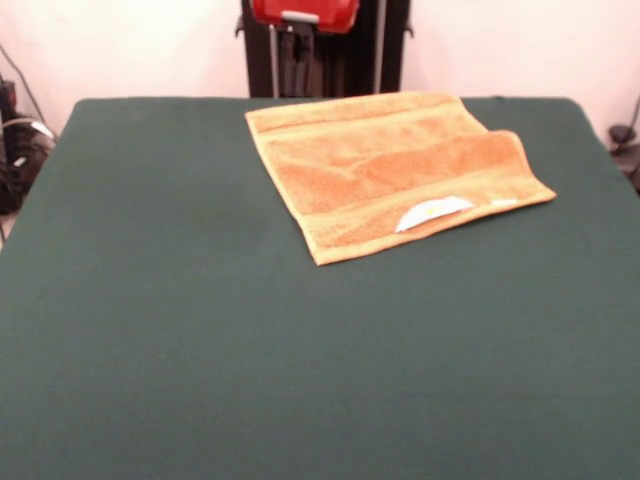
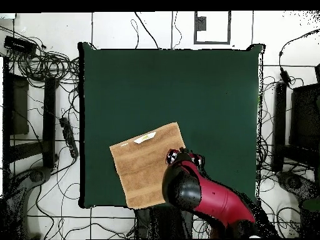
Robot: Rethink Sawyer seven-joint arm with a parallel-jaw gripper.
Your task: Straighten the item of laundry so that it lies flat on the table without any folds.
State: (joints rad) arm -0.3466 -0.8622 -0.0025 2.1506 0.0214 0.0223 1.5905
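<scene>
The orange-tan towel [image 1: 390,170] lies on the far part of the dark green table [image 1: 150,300], close to the pedestal side and turned a little askew. A raised crease runs across its middle, and its near edge looks doubled over where the white label [image 1: 433,211] sits. In the overhead view the towel [image 2: 147,164] lies near the table's [image 2: 206,94] bottom edge, with the label [image 2: 145,137] at its top edge. The red and black arm [image 2: 206,197] hangs over the towel's right corner. Its gripper end [image 2: 182,155] shows in both views. The front view shows a red arm part [image 1: 305,12] at the top edge, with the dark gripper fingers below it.
The black pedestal [image 1: 320,50] stands behind the table's far edge. In the overhead view, cables [image 2: 56,62] and dark stands [image 2: 300,119] ring the table on the tiled floor. Bare green felt stretches from the towel to the table's other edges.
</scene>
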